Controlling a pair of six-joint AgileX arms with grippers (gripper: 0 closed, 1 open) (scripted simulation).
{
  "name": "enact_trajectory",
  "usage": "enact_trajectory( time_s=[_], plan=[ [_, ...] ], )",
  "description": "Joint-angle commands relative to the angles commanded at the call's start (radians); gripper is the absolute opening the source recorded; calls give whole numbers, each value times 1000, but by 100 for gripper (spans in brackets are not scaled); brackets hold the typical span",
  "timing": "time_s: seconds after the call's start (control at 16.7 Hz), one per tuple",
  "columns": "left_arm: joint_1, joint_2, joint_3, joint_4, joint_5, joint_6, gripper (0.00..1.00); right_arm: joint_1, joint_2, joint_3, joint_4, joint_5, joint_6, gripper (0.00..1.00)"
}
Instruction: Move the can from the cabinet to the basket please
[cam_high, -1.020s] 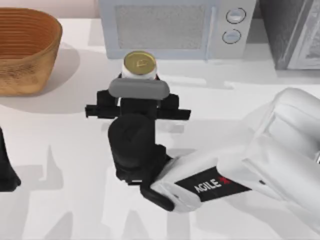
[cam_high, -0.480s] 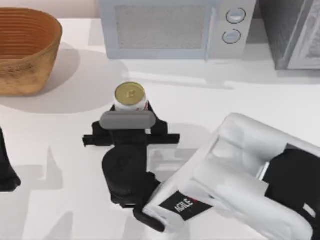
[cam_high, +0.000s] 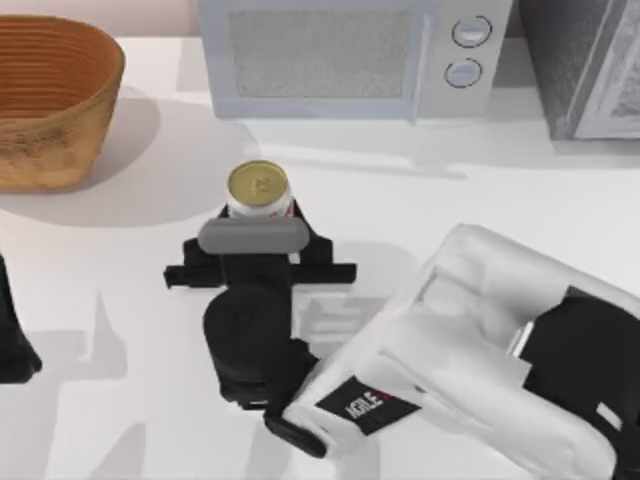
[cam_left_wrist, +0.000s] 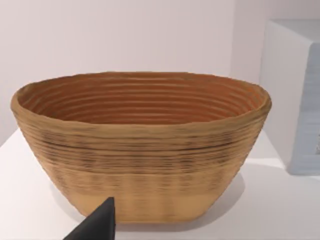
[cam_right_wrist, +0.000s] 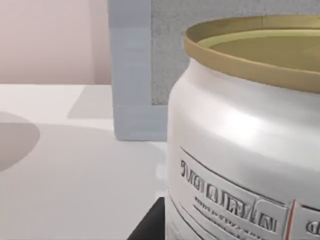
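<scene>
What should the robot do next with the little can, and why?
Probably carry the can left and toward the back of the table, to the basket. The right pincer appears to hold the can upright in front of the microwave, and the basket stands at the back left, well apart from it. The left arm rests parked at the table's left edge.

The can (cam_high: 259, 190) had a gold top and white body with embossed lettering and a red line. It sat just ahead of the black right gripper (cam_high: 258, 218). The basket (cam_high: 48, 100) was tan wicker, ribbed, with an orange-brown inside. The microwave (cam_high: 350, 55) was pale grey with a speckled door; the cabinet (cam_high: 585, 60) was dark speckled grey.
</scene>
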Motion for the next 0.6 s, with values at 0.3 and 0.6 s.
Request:
enact_trajectory(
  time_s=[0.3,0.6],
  plan=[
    [0,0,0,0,0,0,100,-22,34,49,-9,-26,-3,0],
    [0,0,0,0,0,0,100,-22,34,49,-9,-26,-3,23]
  ],
)
